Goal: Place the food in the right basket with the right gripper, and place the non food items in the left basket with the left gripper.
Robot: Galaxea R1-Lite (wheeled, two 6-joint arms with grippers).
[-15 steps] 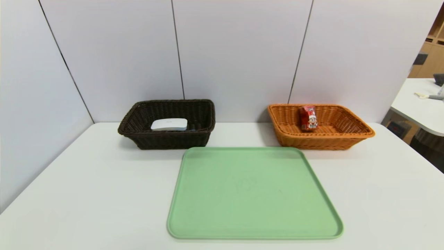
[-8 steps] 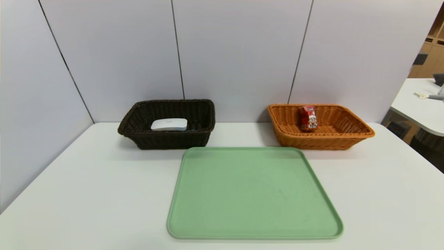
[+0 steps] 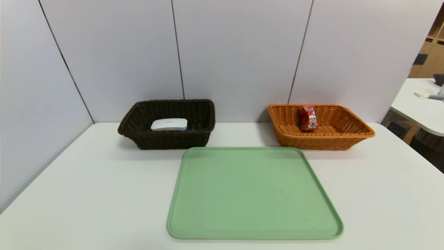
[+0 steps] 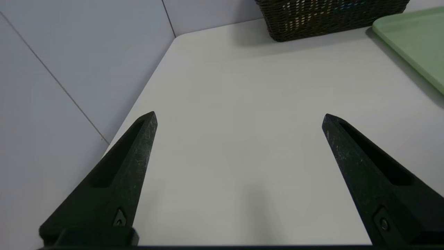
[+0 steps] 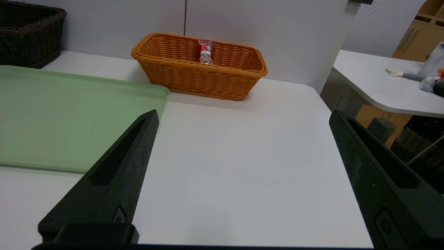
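So here's the setup: a white table (image 3: 86,194) with a pale green tray (image 3: 255,194) lying flat in the middle, nothing on it. Behind the tray, near the wall panels, sit two wicker baskets. The dark brown basket (image 3: 166,139) is on the robot's left, and the white oblong case (image 3: 169,124) lies flat inside it, so that non-food item is in the left basket. A tiny bit of blue shows just beside the case, but I can't tell what it is, and I can't make out the rice spoon. The orange-tan basket (image 3: 326,140) is on the robot's right, and the little red drink carton (image 3: 308,118) stands upright in it against the back wall, so the food is in the right basket. Neither arm shows up in the head view. The left gripper (image 4: 239,116) hangs over bare table at the left side, well short of the dark basket, fingers spread wide with nothing between them. The right gripper (image 5: 244,113) is the same deal over the table on the right, beside the tray's edge, fingers wide apart and holding nothing, with the orange basket well ahead of it.
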